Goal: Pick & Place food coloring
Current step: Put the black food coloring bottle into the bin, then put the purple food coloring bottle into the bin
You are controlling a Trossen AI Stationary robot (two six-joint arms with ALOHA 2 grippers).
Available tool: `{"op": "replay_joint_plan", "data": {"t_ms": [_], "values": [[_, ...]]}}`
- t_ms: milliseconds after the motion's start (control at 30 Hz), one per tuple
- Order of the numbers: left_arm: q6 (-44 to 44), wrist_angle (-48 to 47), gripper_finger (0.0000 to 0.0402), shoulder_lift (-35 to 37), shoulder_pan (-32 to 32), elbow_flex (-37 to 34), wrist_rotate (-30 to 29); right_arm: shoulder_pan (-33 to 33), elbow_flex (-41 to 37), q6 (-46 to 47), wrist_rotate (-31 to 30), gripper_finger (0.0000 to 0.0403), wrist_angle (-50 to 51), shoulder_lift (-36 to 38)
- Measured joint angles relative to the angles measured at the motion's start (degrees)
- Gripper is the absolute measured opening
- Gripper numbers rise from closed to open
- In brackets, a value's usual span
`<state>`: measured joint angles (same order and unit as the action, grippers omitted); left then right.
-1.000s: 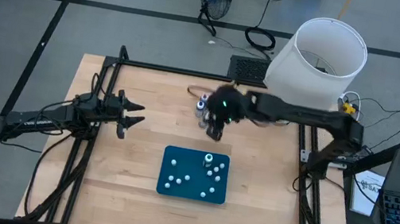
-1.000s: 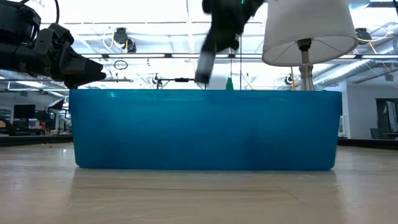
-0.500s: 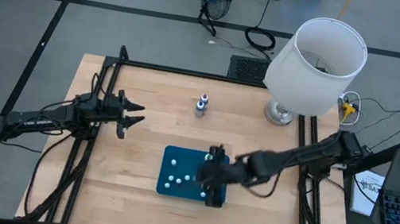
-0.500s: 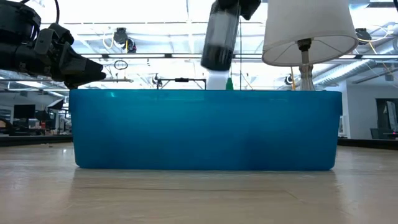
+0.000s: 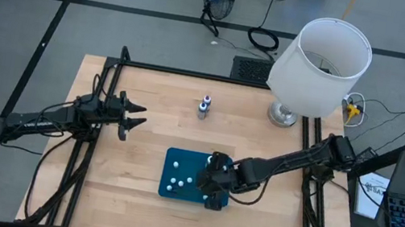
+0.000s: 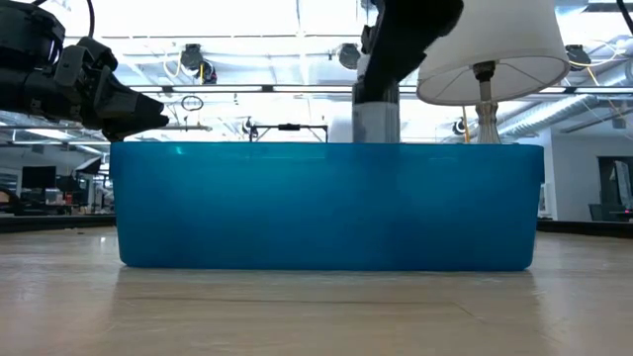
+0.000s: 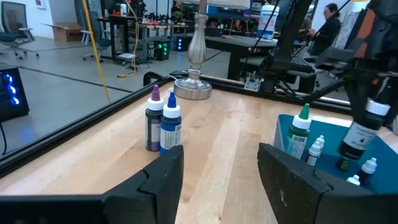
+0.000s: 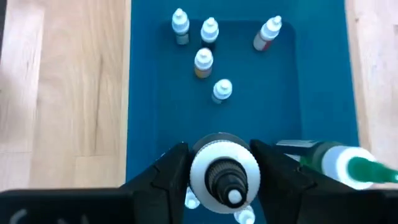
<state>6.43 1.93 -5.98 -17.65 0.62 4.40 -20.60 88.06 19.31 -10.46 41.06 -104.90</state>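
Your right tool pinches a white-capped bottle above the teal tray, several already inside, two bottles left on the surface; left tool idles, spread.

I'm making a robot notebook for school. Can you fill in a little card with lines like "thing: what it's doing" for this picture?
right claw: shut on a bottle with a white cap, over the teal tray
left claw: open, holding nothing, waiting at the table's left side
in the tray: several small white-capped bottles and a taller green-capped bottle
outside the tray: two bottles standing together on the wooden table
lamp: far right corner
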Motion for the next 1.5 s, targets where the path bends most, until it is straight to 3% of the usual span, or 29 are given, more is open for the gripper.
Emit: {"op": "replay_joint_plan", "data": {"t_ms": [367,767,1033,1300,1500], "values": [[0.0,0.0,0.0191,0.0,0.0,0.0,0.01,0.37,-6.94,1.31,3.23,0.014,-7.65,-0.01],[0.0,0.0,0.0207,0.0,0.01,0.0,0.0,1.14,-10.79,2.51,4.73,0.014,-10.63,0.02],[0.0,0.0,0.0194,0.0,0.0,0.0,0.0,1.11,-10.83,2.58,4.78,0.0235,-12.84,0.63],[0.0,-0.02,0.0198,0.0,0.02,0.0,0.0,2.11,-10.85,0.26,4.63,0.0234,-16.39,7.26],[0.0,-0.02,0.0209,0.0,0.01,0.0,0.0,8.72,-10.05,-2.23,4.05,0.0217,-23.36,13.67]]}}
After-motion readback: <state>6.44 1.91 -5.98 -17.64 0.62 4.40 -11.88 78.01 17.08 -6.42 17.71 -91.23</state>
